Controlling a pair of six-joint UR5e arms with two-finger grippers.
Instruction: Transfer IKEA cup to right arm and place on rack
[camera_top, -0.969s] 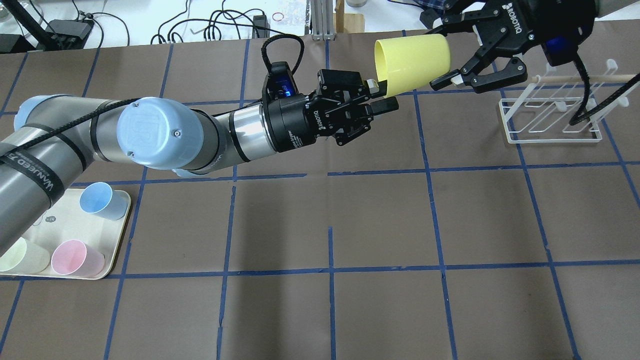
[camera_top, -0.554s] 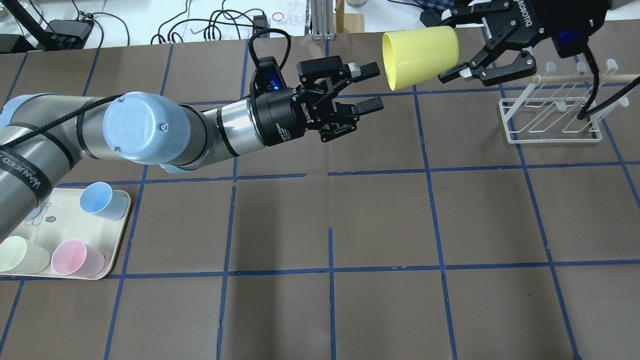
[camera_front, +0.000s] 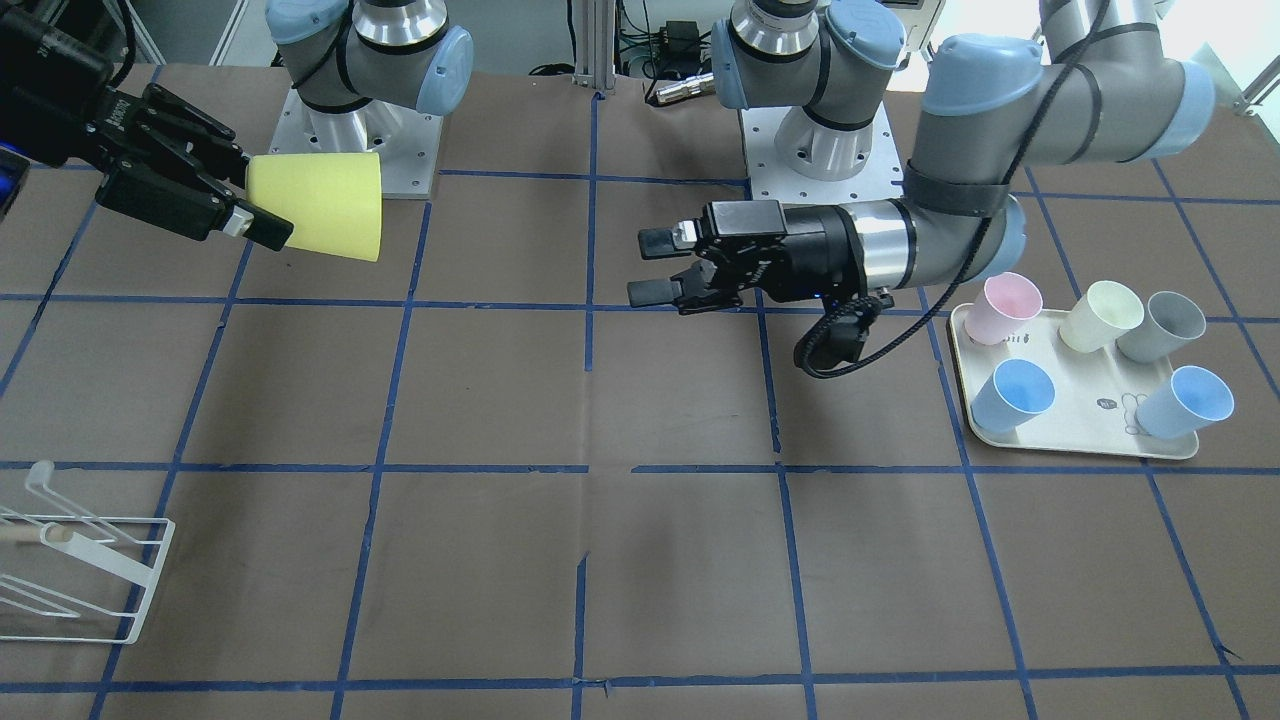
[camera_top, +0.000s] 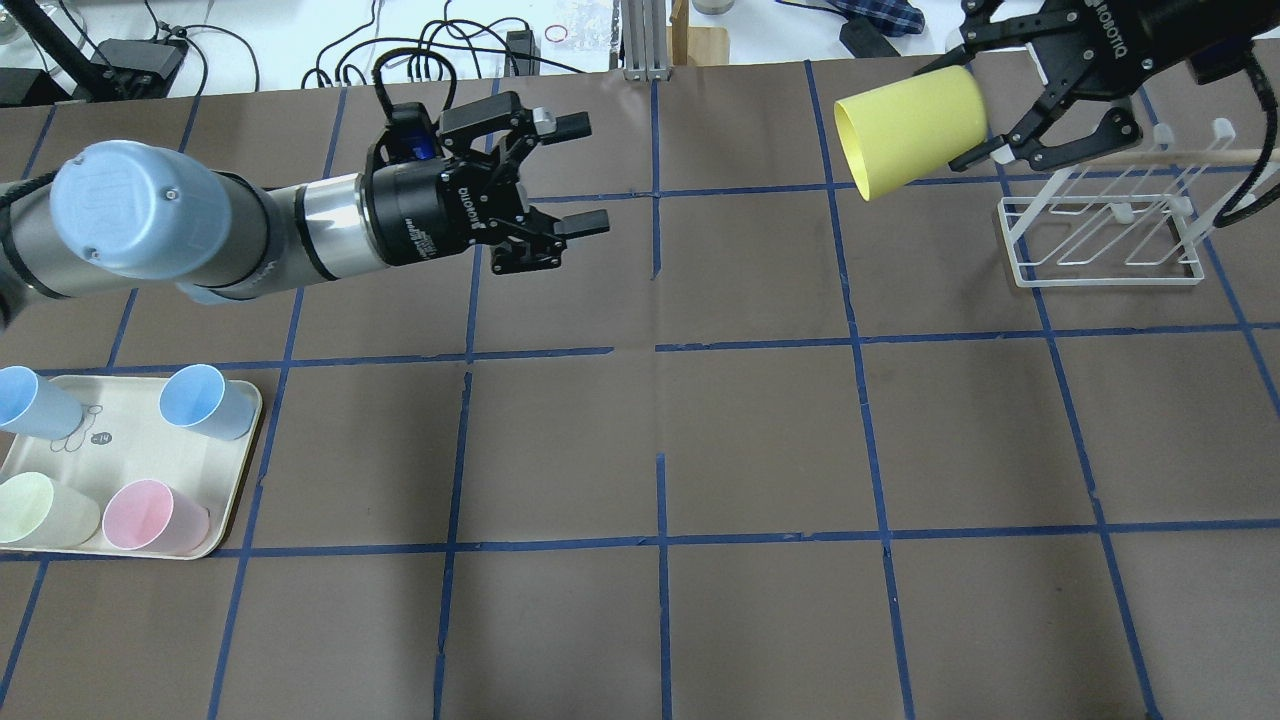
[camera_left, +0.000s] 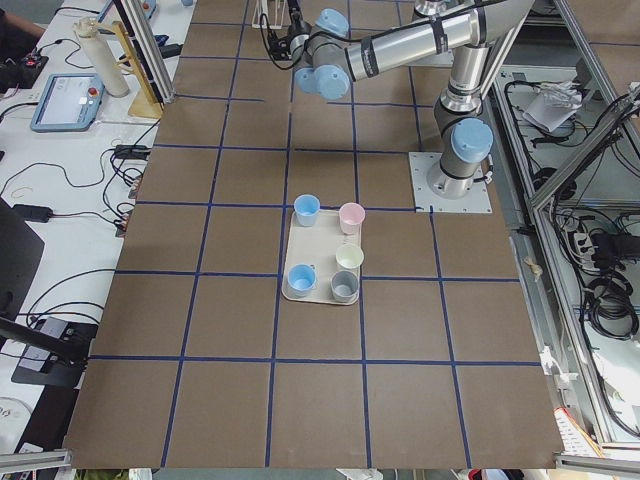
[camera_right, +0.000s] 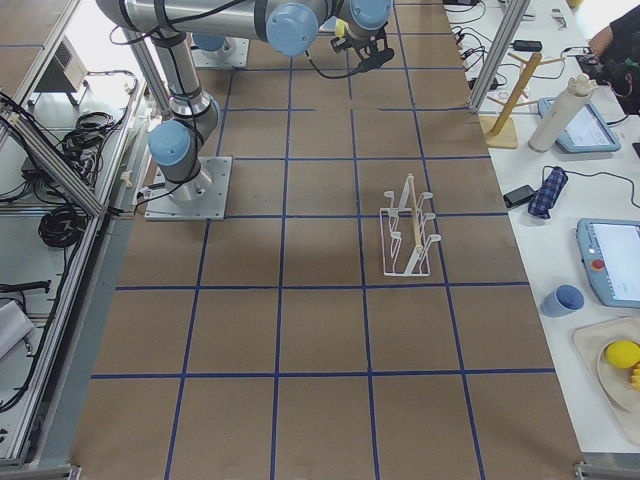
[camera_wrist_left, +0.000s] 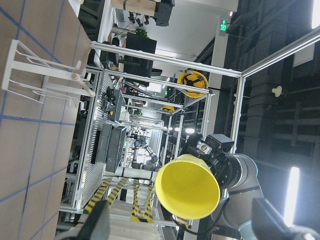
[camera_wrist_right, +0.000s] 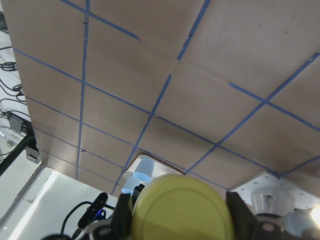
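Jaws of the right gripper (camera_top: 960, 110) are clamped on the base end of the IKEA cup (camera_top: 905, 130), one finger on each side of it. Jaws of the left gripper (camera_top: 585, 172) stand wide apart and hold nothing.

1. Table (camera_top: 760, 440): covered in brown paper with a blue tape grid.
2. Left arm (camera_top: 200, 225): reaches out level over the table, its gripper pointing toward the cup and well apart from it.
3. Right arm (camera_front: 400, 60): only its base joints and its gripper show in the front-facing view.
4. Rack (camera_top: 1100, 235): white wire frame with a wooden peg, standing on the table on the robot's right side.
5. Tray (camera_top: 130, 440): cream, on the robot's left side, carrying five small cups: two light blue, one pink, one cream, one grey.
6. IKEA cup: carried in the air, lying on its side, open mouth toward the left gripper. It is near the rack but not on it. The right wrist view shows the cup base seated between the fingers.
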